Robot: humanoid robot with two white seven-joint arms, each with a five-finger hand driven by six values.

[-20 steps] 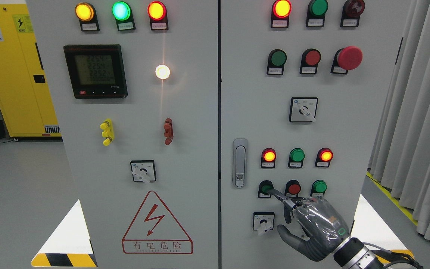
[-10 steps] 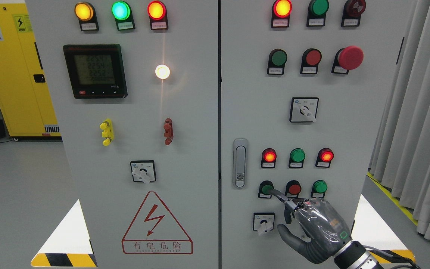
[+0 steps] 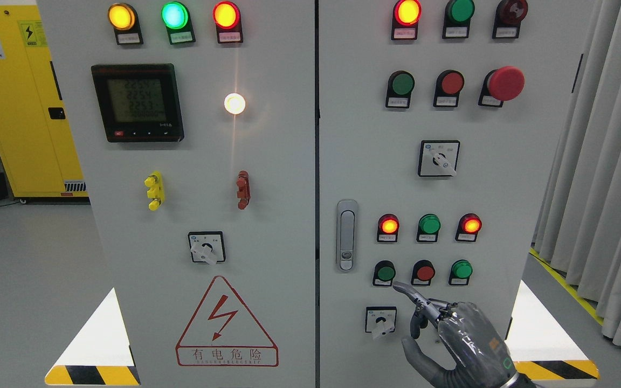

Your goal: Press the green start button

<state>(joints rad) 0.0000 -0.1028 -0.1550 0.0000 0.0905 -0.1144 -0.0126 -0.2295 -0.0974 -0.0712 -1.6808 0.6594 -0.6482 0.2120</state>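
The lower-left green button (image 3: pixel 385 273) sits in a row with a red button (image 3: pixel 424 272) and another green button (image 3: pixel 461 269) on the right door of the grey cabinet (image 3: pixel 364 161). My right hand (image 3: pixel 423 318) comes up from the bottom right, below that row. Its index finger (image 3: pixel 405 291) is stretched out, with the tip just below and right of the lower-left green button and apart from it. The other fingers are curled and the thumb sticks out to the left. The hand holds nothing. The left arm is out of view.
A rotary switch (image 3: pixel 380 319) lies just left of the hand, and a door handle (image 3: pixel 346 235) stands further left. Above are three indicator lamps (image 3: pixel 429 223) and a red mushroom button (image 3: pixel 504 83). A grey curtain (image 3: pixel 601 161) hangs at the right, a yellow cabinet (image 3: pixel 14 108) at the left.
The right hand has pulled back. Its index fingertip, which rested on the lower-left green button, has come off it.
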